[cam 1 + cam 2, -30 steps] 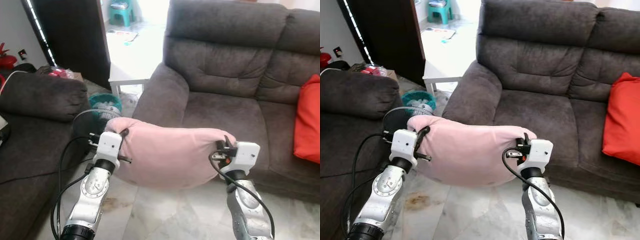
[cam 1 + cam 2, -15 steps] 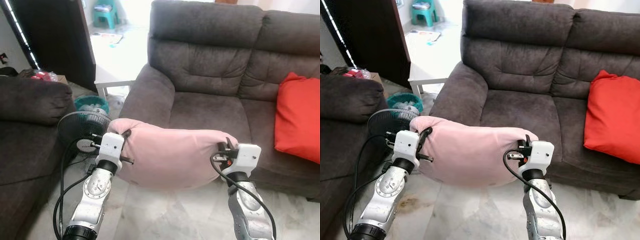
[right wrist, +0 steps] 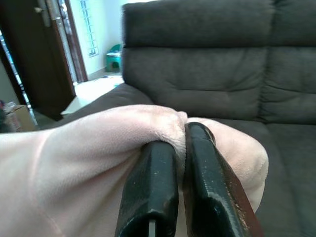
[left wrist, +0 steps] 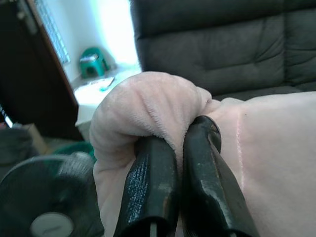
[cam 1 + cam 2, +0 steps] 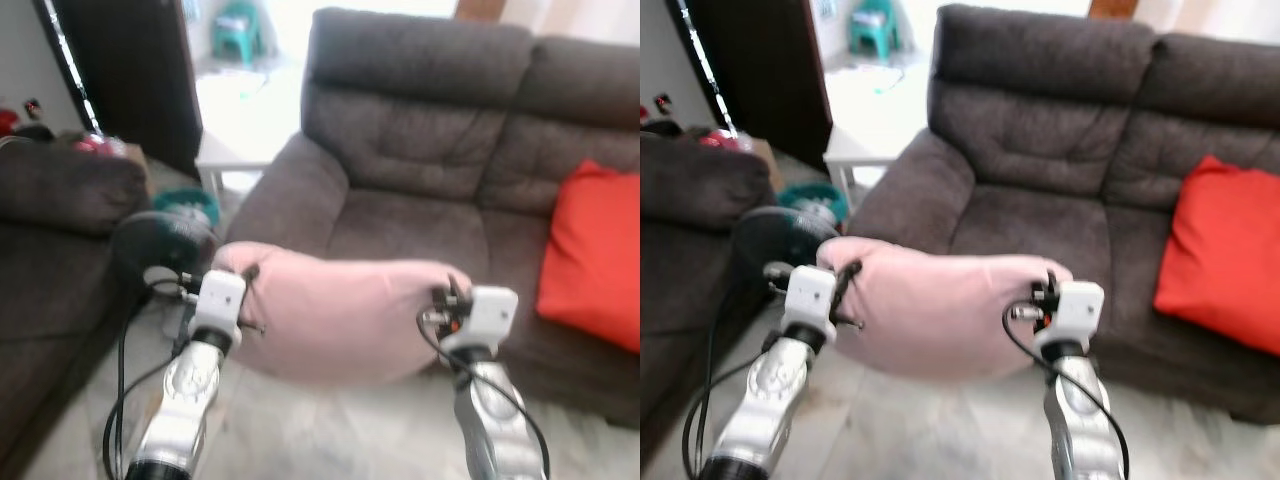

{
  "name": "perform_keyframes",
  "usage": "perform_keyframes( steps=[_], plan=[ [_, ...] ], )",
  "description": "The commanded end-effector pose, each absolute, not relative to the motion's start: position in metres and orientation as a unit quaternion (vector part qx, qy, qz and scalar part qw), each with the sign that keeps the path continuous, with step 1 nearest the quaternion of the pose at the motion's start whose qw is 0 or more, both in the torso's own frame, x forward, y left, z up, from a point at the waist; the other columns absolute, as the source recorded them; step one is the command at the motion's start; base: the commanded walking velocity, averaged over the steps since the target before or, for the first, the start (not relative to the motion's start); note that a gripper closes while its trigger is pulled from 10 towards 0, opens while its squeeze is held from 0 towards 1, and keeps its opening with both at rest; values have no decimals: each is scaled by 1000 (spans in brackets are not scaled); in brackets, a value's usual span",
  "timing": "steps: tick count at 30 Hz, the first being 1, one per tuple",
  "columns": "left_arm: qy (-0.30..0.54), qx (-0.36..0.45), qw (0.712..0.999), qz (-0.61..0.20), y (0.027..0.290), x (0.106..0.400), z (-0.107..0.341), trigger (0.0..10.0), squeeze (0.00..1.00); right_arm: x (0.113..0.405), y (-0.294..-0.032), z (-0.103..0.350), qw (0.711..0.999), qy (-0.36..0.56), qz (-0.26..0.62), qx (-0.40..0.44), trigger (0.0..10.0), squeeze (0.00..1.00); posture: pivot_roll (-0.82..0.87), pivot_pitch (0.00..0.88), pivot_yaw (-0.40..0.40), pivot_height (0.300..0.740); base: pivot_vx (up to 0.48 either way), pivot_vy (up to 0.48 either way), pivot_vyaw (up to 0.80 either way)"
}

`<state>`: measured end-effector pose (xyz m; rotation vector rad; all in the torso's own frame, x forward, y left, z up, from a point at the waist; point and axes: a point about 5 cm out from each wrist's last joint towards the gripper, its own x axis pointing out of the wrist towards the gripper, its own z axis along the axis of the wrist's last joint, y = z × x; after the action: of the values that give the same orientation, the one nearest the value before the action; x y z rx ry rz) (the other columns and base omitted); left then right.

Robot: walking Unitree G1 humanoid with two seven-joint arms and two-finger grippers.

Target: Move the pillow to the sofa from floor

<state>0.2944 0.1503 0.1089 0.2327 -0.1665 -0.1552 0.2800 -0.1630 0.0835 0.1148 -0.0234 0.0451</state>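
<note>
Now both grippers, left gripper [image 5: 247, 297] and right gripper [image 5: 447, 303], pinch the pink pillow [image 5: 345, 312] tight, just before the sofa [image 5: 420, 215]. Best carry it level over the seat.

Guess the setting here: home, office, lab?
Most likely a home living room: a dark grey sofa with a red cushion, a second couch to the left, and a floor fan on the tiles.
</note>
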Motion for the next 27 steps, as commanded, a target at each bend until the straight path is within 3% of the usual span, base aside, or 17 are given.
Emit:
perform_keyframes(
  steps=[1, 15, 27],
  plan=[
    [-108, 109, 985, -78, 147, 296, 119, 10000, 0, 281, -171, 95, 997, -40, 10, 58, 10000, 0, 79, 0, -52, 740, 0, 0, 0],
    [-111, 100, 986, -80, 145, 292, 120, 10000, 0, 284, -168, 96, 997, -40, 21, 57, 10000, 0, 80, 0, -62, 740, 0, 0, 0],
    [-114, 116, 982, -94, 142, 295, 123, 10000, 0, 283, -166, 96, 997, -40, 19, 56, 10000, 0, 81, 0, -47, 740, 282, 0, 0]
  ],
)
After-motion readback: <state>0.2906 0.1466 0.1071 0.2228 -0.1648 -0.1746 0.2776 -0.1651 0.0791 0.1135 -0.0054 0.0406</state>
